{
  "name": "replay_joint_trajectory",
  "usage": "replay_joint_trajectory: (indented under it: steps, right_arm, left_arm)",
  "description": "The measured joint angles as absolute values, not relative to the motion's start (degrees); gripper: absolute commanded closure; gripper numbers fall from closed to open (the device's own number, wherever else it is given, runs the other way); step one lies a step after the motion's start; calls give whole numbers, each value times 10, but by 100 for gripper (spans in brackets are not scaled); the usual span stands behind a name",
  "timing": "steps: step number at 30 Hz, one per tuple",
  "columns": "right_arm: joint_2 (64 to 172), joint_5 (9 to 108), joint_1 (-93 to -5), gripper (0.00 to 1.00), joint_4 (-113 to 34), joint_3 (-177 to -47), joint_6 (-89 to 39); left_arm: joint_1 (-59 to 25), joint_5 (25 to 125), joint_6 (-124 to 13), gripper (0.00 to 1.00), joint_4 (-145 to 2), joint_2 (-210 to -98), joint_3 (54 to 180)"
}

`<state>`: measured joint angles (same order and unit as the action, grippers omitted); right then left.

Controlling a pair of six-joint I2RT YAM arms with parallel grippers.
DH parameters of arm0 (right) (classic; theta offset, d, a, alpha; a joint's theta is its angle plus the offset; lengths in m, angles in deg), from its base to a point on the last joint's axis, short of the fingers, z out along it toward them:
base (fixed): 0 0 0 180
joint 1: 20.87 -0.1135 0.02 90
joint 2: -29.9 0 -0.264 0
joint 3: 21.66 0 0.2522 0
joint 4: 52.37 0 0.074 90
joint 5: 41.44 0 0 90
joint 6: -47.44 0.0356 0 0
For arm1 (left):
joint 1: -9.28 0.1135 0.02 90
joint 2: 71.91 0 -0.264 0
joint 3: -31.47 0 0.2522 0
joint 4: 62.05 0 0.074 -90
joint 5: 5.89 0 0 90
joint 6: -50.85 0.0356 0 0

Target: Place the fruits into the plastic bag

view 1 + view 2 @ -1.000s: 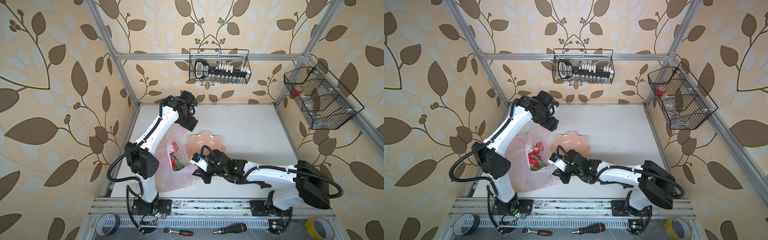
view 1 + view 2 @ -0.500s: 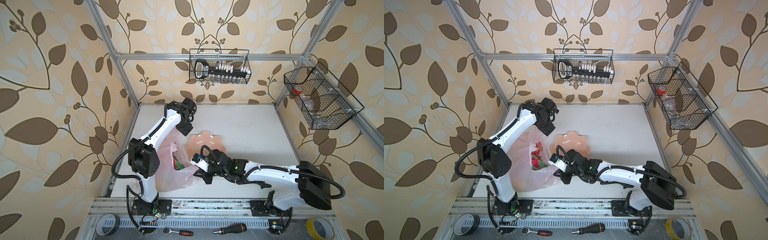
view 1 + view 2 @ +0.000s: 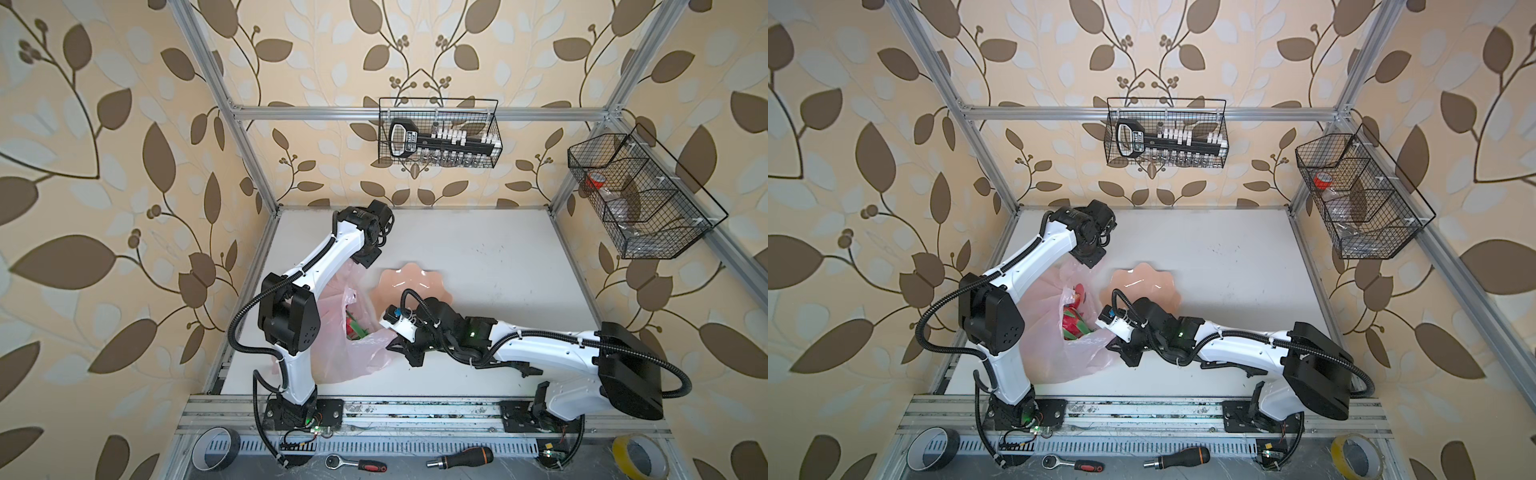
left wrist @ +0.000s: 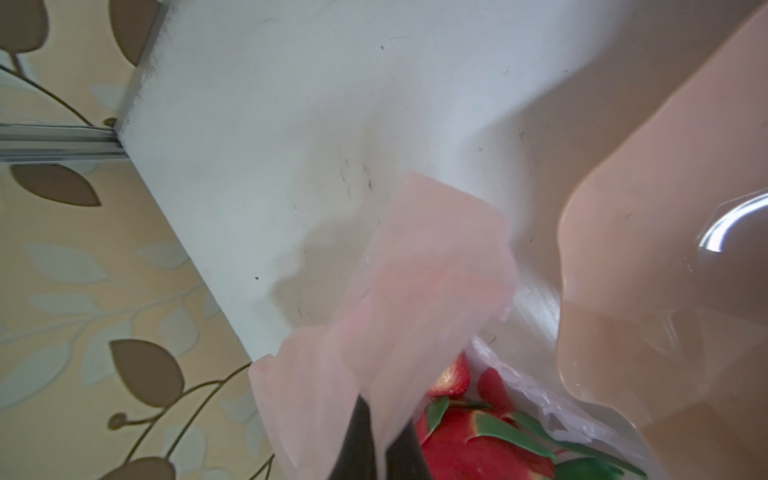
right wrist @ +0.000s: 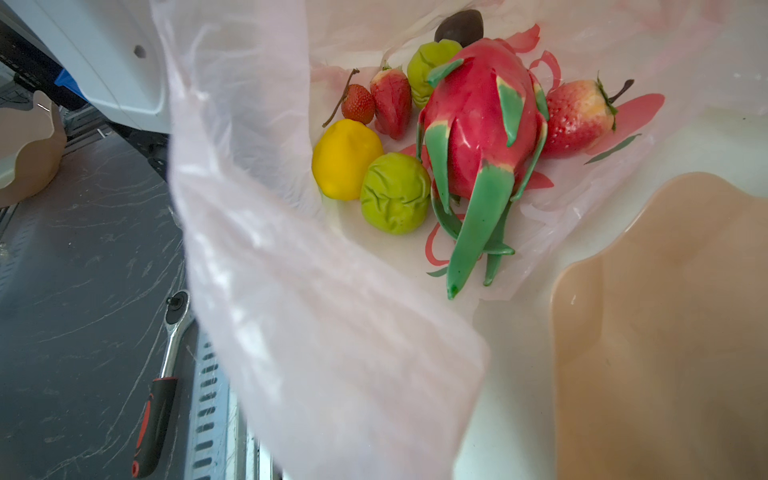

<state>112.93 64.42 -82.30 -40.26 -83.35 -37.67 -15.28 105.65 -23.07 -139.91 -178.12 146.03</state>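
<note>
The plastic bag [image 3: 349, 361] [image 3: 1059, 357] lies open at the front left of the table. The fruits lie inside it: a dragon fruit [image 5: 478, 120], strawberries [image 5: 577, 118] [image 5: 390, 104], two green pears [image 5: 395, 191] [image 5: 428, 66], a yellow fruit [image 5: 345, 158] and a dark purple ball [image 5: 459, 25]. My left gripper [image 3: 365, 259] [image 4: 380, 449] is shut on the bag's far edge, with pink film between its dark fingers [image 4: 360, 432]. My right gripper [image 3: 397, 345] [image 3: 1115, 347] is shut on the bag's near right edge. In the right wrist view the film [image 5: 332, 311] hides its jaws.
An empty peach-pink scalloped bowl [image 3: 411, 282] [image 3: 1142, 282] sits just right of the bag's mouth, close to both grippers. A ratchet [image 3: 357, 462], a screwdriver [image 3: 461, 457] and tape rolls [image 3: 216, 446] lie below the front rail. Wire baskets [image 3: 438, 139] [image 3: 640, 195] hang on the walls.
My left gripper moved toward the bag's far edge and shut on it. The right arm kept still, holding its edge.
</note>
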Motion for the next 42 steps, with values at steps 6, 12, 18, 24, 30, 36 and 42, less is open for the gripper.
replay_joint_trajectory:
  steps: [6, 12, 18, 24, 30, 36, 42]
  right_arm:
    - [1110, 618, -823, 100, -379, -878, -374]
    - [1109, 609, -815, 100, -373, -943, -367]
    - [1109, 610, -795, 100, -361, -1005, -361]
    - [1116, 626, -757, 100, -363, -1091, -343]
    - [1133, 653, -712, 100, -376, -1159, -314]
    - [1152, 682, -654, 100, -404, -1212, -281]
    - [1198, 707, -583, 100, -437, -1287, -246]
  left_arm:
    - [-120, 1059, -243, 100, -1377, -1750, 1466]
    - [-68, 1035, -288, 100, -1377, -1718, 1531]
    - [-41, 1011, -334, 100, -1385, -1697, 1623]
    - [-34, 996, -369, 100, -1387, -1697, 1741]
    - [-34, 996, -395, 100, -1385, -1697, 1825]
    - [-34, 990, -413, 100, -1358, -1695, 1835]
    - [-34, 980, -424, 100, -1346, -1696, 1835]
